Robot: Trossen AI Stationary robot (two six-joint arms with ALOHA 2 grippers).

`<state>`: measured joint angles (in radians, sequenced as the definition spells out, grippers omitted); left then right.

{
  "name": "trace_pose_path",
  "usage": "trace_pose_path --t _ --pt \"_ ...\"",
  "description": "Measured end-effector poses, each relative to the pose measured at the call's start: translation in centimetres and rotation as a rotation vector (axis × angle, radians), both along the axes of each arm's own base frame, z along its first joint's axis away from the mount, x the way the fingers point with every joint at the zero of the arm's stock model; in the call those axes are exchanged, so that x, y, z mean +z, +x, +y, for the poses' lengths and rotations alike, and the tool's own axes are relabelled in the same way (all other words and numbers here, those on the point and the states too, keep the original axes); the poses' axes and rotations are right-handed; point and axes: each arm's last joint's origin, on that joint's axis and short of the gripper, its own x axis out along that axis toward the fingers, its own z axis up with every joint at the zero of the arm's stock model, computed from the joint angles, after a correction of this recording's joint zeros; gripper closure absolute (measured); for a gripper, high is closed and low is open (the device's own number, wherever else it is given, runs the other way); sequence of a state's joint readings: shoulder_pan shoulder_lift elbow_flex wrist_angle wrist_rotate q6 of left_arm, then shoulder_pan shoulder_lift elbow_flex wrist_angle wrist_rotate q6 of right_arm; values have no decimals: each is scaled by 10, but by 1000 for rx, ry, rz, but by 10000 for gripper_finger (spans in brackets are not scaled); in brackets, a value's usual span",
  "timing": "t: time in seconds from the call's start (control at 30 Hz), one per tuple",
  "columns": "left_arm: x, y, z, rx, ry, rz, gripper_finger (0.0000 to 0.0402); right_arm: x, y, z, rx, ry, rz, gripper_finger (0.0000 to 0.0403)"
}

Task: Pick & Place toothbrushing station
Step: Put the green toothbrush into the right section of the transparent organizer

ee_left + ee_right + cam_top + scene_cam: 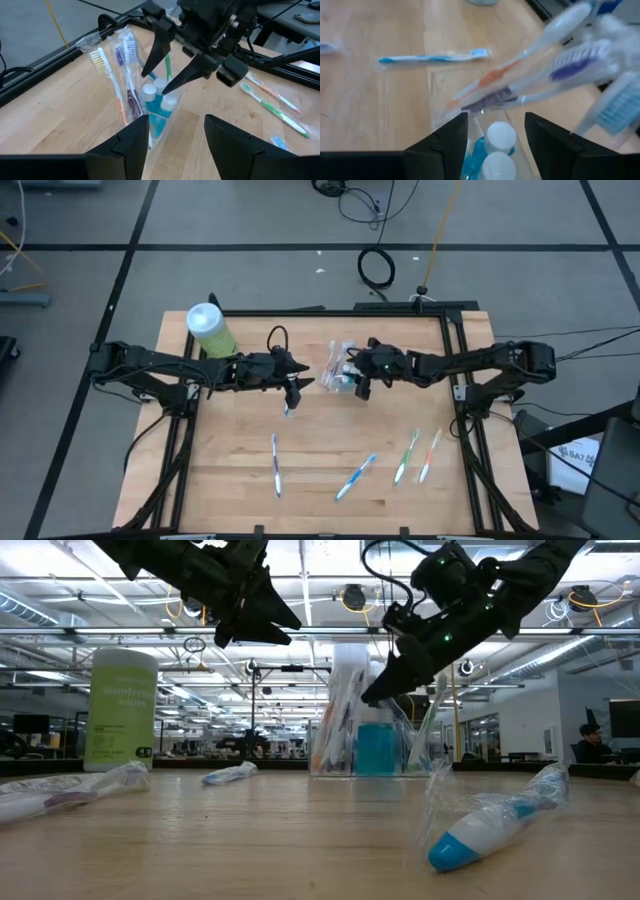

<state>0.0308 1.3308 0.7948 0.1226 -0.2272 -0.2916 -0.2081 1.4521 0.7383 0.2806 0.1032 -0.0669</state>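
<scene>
Now poised over the small clear plastic cup (340, 370) near the counter's (330, 470) far edge, the right gripper (161, 75) hangs with fingers spread, grasping nothing, above the teal white-capped tubes (492, 147) and wrapped toothbrushes (120, 75) packed inside. The left gripper (296, 390) waits just beside the cup, likewise released. Four more thin toothbrushes (355, 477) lie along the near edge. A clean lift straight up looks wise, lest a finger snag the wrappers and tip the cup.
</scene>
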Motion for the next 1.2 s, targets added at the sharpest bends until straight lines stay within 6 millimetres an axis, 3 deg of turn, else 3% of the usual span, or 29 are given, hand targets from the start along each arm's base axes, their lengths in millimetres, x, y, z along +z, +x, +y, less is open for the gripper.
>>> trace_pose_path --t 0.23,0.47,0.63,0.83,1.2 --pt "0 0 0 0 0 3 206 25 -8 10 30 -14 -86 216" --pt "-4 -2 0 13 -29 38 206 38 -14 50 236 39 -110 200" --pt "-4 -2 -2 16 -50 34 206 31 -22 77 240 205 -10 191" --pt "-4 -2 -4 10 -53 30 206 12 -39 104 116 476 207 198" --pt "-4 -1 -6 6 -55 27 206 1 -61 138 -53 803 423 200"
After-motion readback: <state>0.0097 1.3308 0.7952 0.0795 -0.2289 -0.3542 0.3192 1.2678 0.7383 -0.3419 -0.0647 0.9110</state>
